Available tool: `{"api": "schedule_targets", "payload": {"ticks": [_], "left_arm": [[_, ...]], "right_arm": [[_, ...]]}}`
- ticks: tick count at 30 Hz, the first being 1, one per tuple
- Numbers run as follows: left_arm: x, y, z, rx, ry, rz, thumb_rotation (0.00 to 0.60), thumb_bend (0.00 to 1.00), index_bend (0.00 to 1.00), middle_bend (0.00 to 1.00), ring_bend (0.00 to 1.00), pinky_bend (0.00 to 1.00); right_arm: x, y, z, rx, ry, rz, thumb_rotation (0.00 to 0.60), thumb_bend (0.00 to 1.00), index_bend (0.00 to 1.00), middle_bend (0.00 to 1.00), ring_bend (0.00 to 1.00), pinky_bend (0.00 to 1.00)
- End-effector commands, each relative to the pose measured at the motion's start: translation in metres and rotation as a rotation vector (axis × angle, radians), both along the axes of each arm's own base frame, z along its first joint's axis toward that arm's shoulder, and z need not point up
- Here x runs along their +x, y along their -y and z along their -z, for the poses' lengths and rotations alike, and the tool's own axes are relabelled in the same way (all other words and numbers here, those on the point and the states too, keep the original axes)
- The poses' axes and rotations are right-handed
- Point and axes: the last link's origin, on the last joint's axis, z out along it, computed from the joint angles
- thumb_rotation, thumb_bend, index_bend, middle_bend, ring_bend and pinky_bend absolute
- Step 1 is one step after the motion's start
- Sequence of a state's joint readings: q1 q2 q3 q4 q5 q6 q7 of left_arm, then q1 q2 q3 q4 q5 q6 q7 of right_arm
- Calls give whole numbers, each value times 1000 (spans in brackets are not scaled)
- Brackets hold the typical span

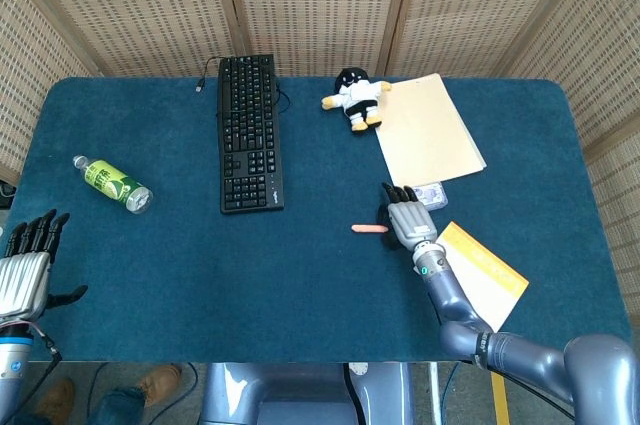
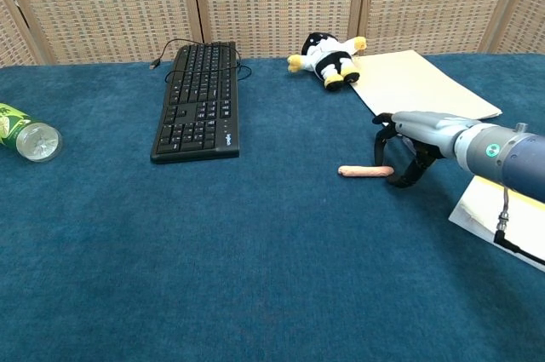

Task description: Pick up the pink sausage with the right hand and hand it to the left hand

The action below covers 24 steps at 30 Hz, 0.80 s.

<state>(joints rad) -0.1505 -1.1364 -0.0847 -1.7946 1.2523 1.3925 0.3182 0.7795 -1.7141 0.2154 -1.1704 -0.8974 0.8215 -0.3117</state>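
Note:
The pink sausage [image 1: 369, 228] [image 2: 365, 171] lies flat on the blue table, right of centre. My right hand [image 1: 406, 217] [image 2: 409, 145] hangs low just beyond its right end, palm down. The dark fingers [image 2: 381, 142] are arched toward the cloth and apart, with one tip close against that end of the sausage. Nothing is lifted. My left hand [image 1: 28, 265] hovers at the table's front left corner with its fingers spread and nothing in it. The chest view does not show the left hand.
A black keyboard [image 1: 248, 132] [image 2: 198, 100] lies at the back left, and a green-labelled bottle [image 1: 113, 183] [image 2: 24, 134] lies on its side far left. A plush toy [image 1: 355, 97] and a beige folder [image 1: 430, 130] sit behind the right hand. A yellow booklet [image 1: 485, 270] lies under the right forearm.

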Motion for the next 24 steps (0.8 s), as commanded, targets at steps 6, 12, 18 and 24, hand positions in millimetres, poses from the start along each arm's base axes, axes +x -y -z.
{"api": "schedule_targets", "payload": {"ticks": [6,12,18,24], "left_arm": [[0,-1,1,-2,-4,-2,600,0,0,0,0,0],[-1,-1,2,-2,-6,-4,600,0,0,0,0,0],[-2,-1,1,-2,-5,-9,600,0,0,0,0,0],[-3,-2,2,-3,-7,-13,600,0,0,0,0,0]], "right_arm": [[2,1,2,4,34,9,600,495,488,0,0,0],[2,2,5,9,37,17,600,497,488,0,0,0],[3,4,5,9,59,31,600,508,532,0,0,0],[6,5,4,4,103,50,600,514,578,0,0,0]]}}
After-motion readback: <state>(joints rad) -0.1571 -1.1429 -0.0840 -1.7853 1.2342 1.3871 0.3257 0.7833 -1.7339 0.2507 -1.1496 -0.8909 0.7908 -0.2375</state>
